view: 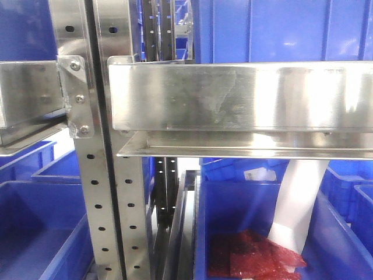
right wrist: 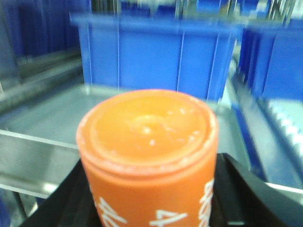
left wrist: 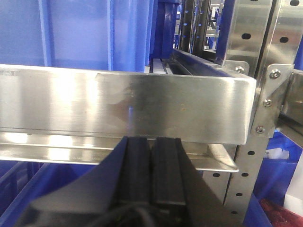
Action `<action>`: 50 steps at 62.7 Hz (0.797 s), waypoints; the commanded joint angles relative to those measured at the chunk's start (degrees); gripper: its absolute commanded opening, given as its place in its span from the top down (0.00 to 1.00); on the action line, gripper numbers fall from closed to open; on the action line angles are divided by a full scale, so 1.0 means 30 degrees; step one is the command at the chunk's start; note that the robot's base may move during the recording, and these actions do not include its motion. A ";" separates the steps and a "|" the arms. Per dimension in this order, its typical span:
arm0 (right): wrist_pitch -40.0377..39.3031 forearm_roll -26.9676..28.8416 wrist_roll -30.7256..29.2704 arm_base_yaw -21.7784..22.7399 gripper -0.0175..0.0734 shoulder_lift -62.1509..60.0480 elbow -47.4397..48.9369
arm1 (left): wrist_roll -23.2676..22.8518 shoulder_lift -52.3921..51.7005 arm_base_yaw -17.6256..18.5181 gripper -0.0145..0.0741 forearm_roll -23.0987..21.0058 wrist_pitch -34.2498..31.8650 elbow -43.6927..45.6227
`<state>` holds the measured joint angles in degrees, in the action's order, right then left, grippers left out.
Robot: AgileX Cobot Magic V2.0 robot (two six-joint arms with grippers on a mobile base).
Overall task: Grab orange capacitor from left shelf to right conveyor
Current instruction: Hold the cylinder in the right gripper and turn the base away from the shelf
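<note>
Orange capacitor (right wrist: 147,156) sits, apparently clamped, inside right gripper (right wrist: 152,201).

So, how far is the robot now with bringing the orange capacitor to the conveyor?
Done: the grasp. The orange capacitor sits clamped in the right gripper. In hand: the carry; blue bins and the steel shelf lie just behind it, so it is near the shelf. Left to do: reaching the conveyor, which no view shows, and releasing there. The left gripper is shut and empty before a shelf rail.
</note>
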<state>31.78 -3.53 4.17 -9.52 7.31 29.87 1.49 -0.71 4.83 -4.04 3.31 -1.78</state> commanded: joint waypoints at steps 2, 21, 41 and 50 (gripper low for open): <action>-0.1425 -0.0264 -0.0210 0.0007 0.67 -0.0413 0.0471 | -0.0032 -0.0216 -0.0048 0.98 -0.0066 -0.1671 0.0084; -0.1425 -0.0264 -0.0210 0.0007 0.67 -0.0463 0.0449 | -0.0032 -0.0216 -0.0048 0.98 -0.0066 -0.1671 0.0084; -0.1425 -0.0264 -0.0210 0.0007 0.67 -0.0463 0.0449 | -0.0032 -0.0216 -0.0048 0.98 -0.0066 -0.1671 0.0084; -0.1425 -0.0264 -0.0210 0.0007 0.67 -0.0463 0.0449 | -0.0032 -0.0216 -0.0048 0.98 -0.0066 -0.1671 0.0084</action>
<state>32.31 -3.53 3.95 -9.52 5.19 29.87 1.49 -0.71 4.83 -4.04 3.31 -1.78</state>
